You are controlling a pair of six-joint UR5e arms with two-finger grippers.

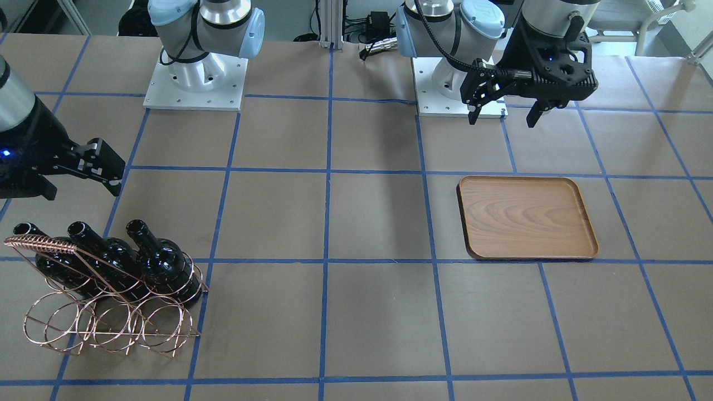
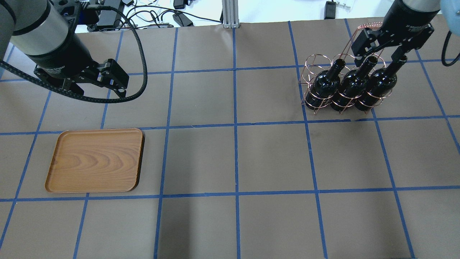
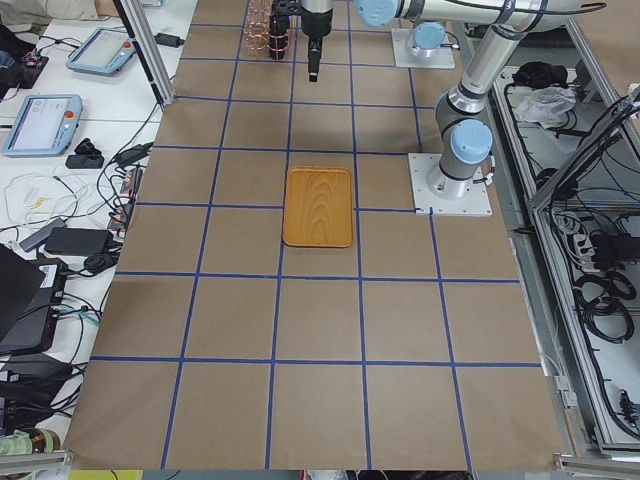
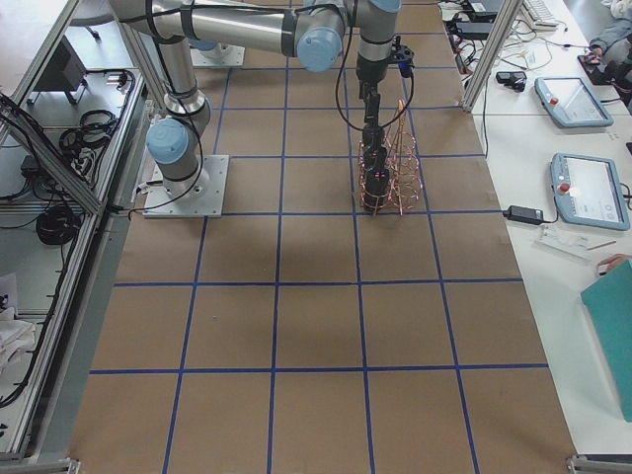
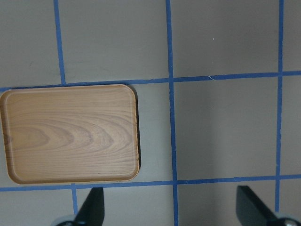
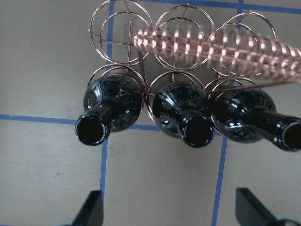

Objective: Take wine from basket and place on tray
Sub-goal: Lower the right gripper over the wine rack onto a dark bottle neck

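Three glossy black wine bottles (image 2: 325, 84) (image 2: 350, 85) (image 2: 377, 85) lie slanted in the copper wire basket (image 2: 309, 68), necks pointing up toward the robot. In the right wrist view their mouths face the camera (image 6: 91, 129) (image 6: 196, 132) (image 6: 291, 136). My right gripper (image 2: 382, 54) hovers over the necks, open and empty; its fingertips (image 6: 94, 207) stand wide apart. The brown wooden tray (image 2: 95, 160) lies flat and bare on the left. My left gripper (image 2: 100, 92) is open and empty, high over the table behind the tray, which shows in its wrist view (image 5: 70, 134).
The table is brown with blue tape lines (image 2: 235, 126). The two arm bases (image 1: 195, 83) (image 1: 457, 89) stand at the robot's edge. Cables and a metal post (image 2: 228, 14) lie beyond the far edge. The basket's coil-wrapped handle (image 6: 221, 49) rises above the bottles.
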